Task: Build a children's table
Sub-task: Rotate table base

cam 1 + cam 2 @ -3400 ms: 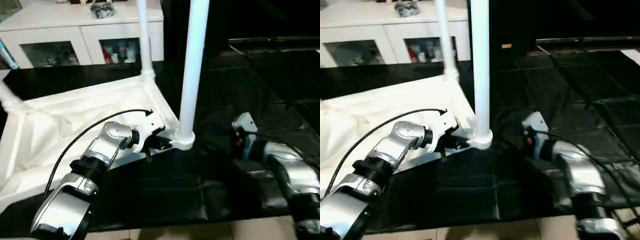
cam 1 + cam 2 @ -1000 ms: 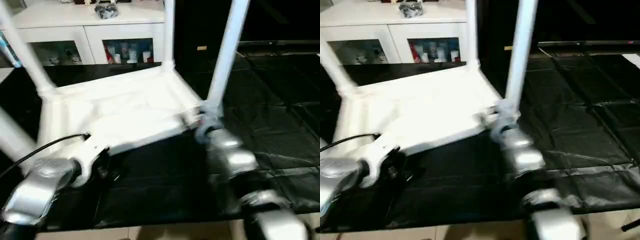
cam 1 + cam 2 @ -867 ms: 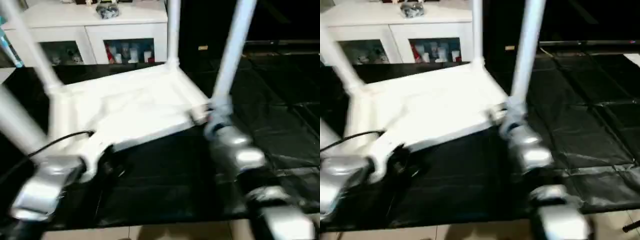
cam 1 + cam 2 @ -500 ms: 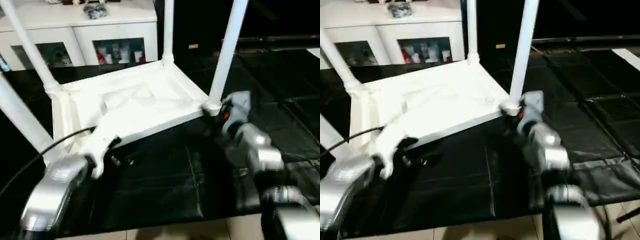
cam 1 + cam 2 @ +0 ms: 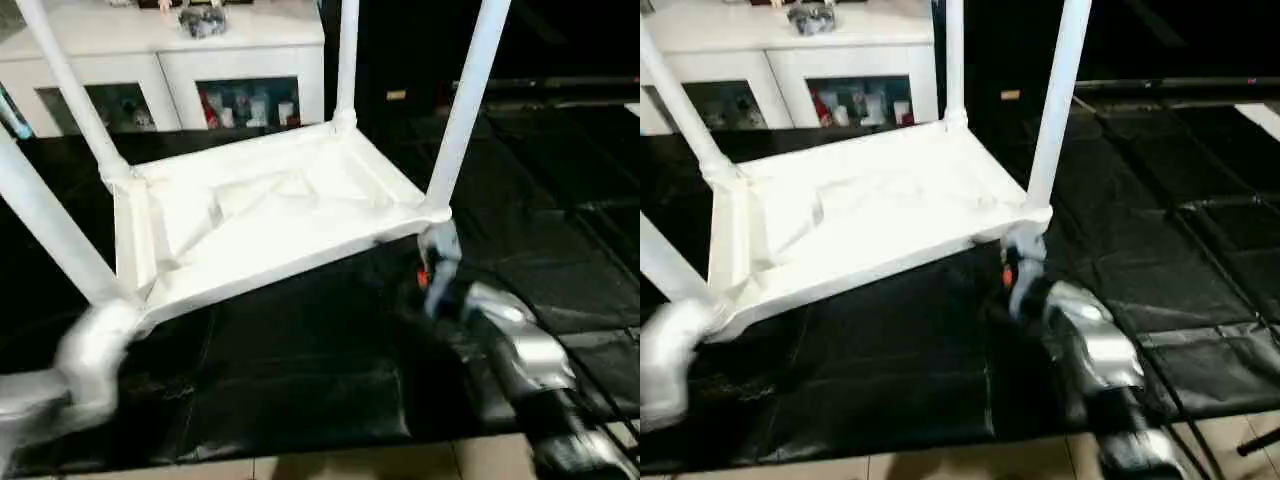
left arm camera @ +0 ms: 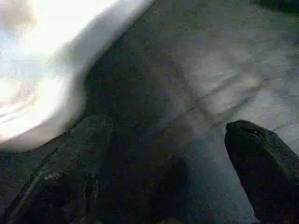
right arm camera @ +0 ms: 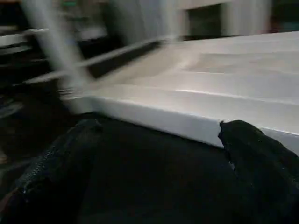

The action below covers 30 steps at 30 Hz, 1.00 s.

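The children's table (image 5: 270, 215) lies upside down on the black floor mat (image 5: 300, 370), in front of the white cabinet (image 5: 170, 60) at twelve o'clock. Its ribbed underside faces up and all four legs stand in the corner sockets, pointing straight at the ceiling. The long axis of the top runs roughly from eight o'clock to two o'clock, with the near long edge facing the robot.

The left gripper (image 6: 168, 177) sits by the near corner at eight o'clock, fingers spread with nothing between them. The right gripper (image 7: 159, 172) hangs just beside the corner at four o'clock, also spread and empty, facing the table's rim.

From where I stand, the risk is in turning it over. The legs are tall and only pushed into sockets, so a lift from one corner could lever a leg (image 5: 465, 105) loose or tip the whole thing sideways. The rim is smooth plastic and I'd expect a shallow pinch to slip. A forearm swinging past could also knock the near leg.
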Motion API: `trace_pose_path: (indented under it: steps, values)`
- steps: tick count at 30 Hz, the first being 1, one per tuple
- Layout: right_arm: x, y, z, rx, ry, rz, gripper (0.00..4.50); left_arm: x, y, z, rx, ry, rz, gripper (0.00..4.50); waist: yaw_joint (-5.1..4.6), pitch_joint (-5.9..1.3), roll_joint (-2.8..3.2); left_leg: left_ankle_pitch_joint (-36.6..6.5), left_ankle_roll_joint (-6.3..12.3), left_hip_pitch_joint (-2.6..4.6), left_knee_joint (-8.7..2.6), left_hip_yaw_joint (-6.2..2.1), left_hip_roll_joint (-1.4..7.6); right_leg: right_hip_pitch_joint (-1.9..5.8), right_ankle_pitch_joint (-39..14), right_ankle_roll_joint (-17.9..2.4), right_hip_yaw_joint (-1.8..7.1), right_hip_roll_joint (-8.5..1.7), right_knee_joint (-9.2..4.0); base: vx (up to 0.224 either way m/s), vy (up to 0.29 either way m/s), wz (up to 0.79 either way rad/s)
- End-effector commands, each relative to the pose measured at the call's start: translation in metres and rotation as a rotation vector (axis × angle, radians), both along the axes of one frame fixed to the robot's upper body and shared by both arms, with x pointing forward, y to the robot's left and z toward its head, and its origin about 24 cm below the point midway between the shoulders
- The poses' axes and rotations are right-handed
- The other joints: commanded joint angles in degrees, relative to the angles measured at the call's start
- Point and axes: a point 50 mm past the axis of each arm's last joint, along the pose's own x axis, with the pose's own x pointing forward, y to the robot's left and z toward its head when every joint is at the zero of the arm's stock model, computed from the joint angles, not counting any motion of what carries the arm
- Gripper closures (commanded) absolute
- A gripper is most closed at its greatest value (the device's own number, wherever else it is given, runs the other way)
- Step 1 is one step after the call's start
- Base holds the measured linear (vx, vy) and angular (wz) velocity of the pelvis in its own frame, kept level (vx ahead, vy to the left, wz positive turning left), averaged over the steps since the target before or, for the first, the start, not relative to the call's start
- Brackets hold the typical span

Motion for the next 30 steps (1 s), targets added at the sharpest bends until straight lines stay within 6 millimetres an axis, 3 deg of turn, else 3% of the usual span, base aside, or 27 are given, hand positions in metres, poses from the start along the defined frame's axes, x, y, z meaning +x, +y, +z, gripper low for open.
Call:
trace_pose_path:
  steps: [1, 5, 6, 11, 12, 13, 14, 16, 19, 20, 23, 24, 26, 30]
  values:
    - [-0.009, 0.009, 0.011, 0.054, -0.002, 0.137, 0.00, -0.002, 0.017, 0.011, 0.027, -0.003, 0.047, 0.08, 0.08, -2.70, 0.47, -17.85, 4.09, -0.01, -4.84, -0.26, 0.60, 2.38, -22.09, -9.62, 2.43, -1.94, -4.66, 0.000, 0.000, 0.00]
    - [-0.016, 0.010, 0.009, 0.022, 0.011, 0.216, 0.00, -0.006, 0.037, 0.024, 0.057, 0.002, 0.063, 0.08, 0.11, -2.40, 0.49, -20.17, 3.06, 0.34, -5.05, -0.47, 0.62, 1.92, -27.08, -8.27, 2.53, -2.25, -5.28, 0.000, 0.000, 0.00]
    - [-0.015, 0.010, 0.007, -0.003, 0.012, 0.210, 0.00, -0.007, 0.053, 0.030, 0.086, 0.002, 0.100, 0.08, 0.13, -2.47, 0.66, -19.94, 2.78, 0.32, -5.06, -0.55, 0.61, 1.91, -26.46, -8.49, 2.55, -2.28, -5.26, 0.000, 0.000, 0.00]
    - [-0.015, 0.010, 0.008, -0.002, 0.012, 0.206, 0.00, -0.003, 0.066, 0.037, 0.120, -0.045, 0.129, 0.08, 0.35, -2.70, 0.78, -19.22, 2.54, 0.35, -5.08, -0.58, 0.64, 2.04, -23.11, -9.45, 2.64, -2.29, -4.93, 0.000, 0.000, 0.00]
    - [-0.018, 0.011, 0.009, 0.004, 0.016, 0.236, 0.00, 0.009, 0.077, 0.047, 0.116, -0.164, 0.162, 0.08, 0.48, -2.82, 0.57, -18.71, 2.68, 0.36, -5.03, -0.59, 0.60, 2.12, -22.04, -9.79, 2.60, -2.22, -4.85, 0.000, 0.000, 0.00]
    - [-0.018, 0.011, 0.009, 0.004, 0.016, 0.236, 0.00, 0.009, 0.077, 0.047, 0.116, -0.164, 0.162, 0.08, 0.95, -3.11, 0.90, -17.87, 2.57, 0.83, -4.81, -0.43, 0.52, 1.94, -20.15, -10.21, 2.70, -2.19, -4.73, 0.000, 0.000, 0.00]
    - [-0.019, 0.011, 0.009, 0.005, 0.018, 0.248, 0.00, 0.014, 0.079, 0.050, 0.105, -0.203, 0.169, 0.08, 0.90, -3.16, 0.80, -16.98, 2.46, 0.56, -4.87, -0.54, 0.67, 2.15, -18.03, -10.82, 2.72, -2.27, -4.36, 0.000, 0.000, 0.00]
    - [-0.021, 0.013, 0.009, 0.006, 0.023, 0.268, 0.00, 0.030, 0.074, 0.047, 0.015, -0.283, 0.162, 0.08, 1.13, -3.07, 0.62, -17.52, 2.28, 0.55, -4.99, -0.52, 0.68, 2.30, -17.66, -11.13, 2.58, -2.23, -4.31, 0.000, 0.000, 0.00]
    - [-0.021, 0.015, 0.008, 0.004, 0.024, 0.272, 0.00, 0.037, 0.069, 0.043, -0.060, -0.296, 0.146, 0.08, 1.32, -3.31, 0.55, -16.84, 1.33, 0.19, -5.04, -0.61, 0.71, 2.76, -16.68, -11.54, 2.58, -2.53, -3.95, 0.000, 0.000, 0.00]
    - [-0.020, 0.016, 0.008, 0.004, 0.021, 0.272, 0.00, 0.041, 0.067, 0.041, -0.079, -0.299, 0.141, 0.08, 1.24, -3.49, 0.24, -16.20, 1.49, 0.30, -4.85, -0.44, 0.66, 2.65, -15.93, -11.62, 2.66, -2.52, -3.91, 0.000, 0.000, 0.00]
    - [-0.021, 0.019, 0.008, 0.005, 0.019, 0.277, 0.00, 0.055, 0.058, 0.036, -0.144, -0.322, 0.113, 0.08, 1.48, -3.51, 0.48, -15.53, 1.60, 0.50, -4.71, -0.28, 0.69, 2.48, -16.12, -12.00, 2.74, -2.64, -4.02, 0.000, 0.000, 0.00]
    - [-0.021, 0.020, 0.008, 0.005, 0.020, 0.278, 0.00, 0.057, 0.057, 0.035, -0.147, -0.325, 0.107, 0.08, 1.64, -3.55, 0.66, -15.65, 1.57, 0.49, -4.72, -0.31, 0.71, 2.56, -16.28, -11.95, 2.71, -2.65, -4.05, 0.000, 0.000, 0.00]
    - [-0.022, 0.021, 0.008, 0.004, 0.017, 0.282, 0.00, 0.065, 0.053, 0.031, -0.146, -0.329, 0.087, 0.08, 2.25, -3.58, 0.47, -16.43, 1.08, 0.58, -4.76, -0.28, 0.80, 2.57, -17.36, -11.33, 2.71, -2.76, -4.13, 0.000, 0.000, 0.00]
    - [-0.022, 0.023, 0.007, 0.007, 0.018, 0.284, 0.00, 0.077, 0.045, 0.027, -0.161, -0.350, 0.080, 0.08, 2.37, -3.49, 0.42, -17.00, 0.55, 0.42, -4.91, -0.40, 0.74, 2.72, -18.76, -10.37, 2.63, -2.75, -4.32, 0.000, 0.000, 0.00]
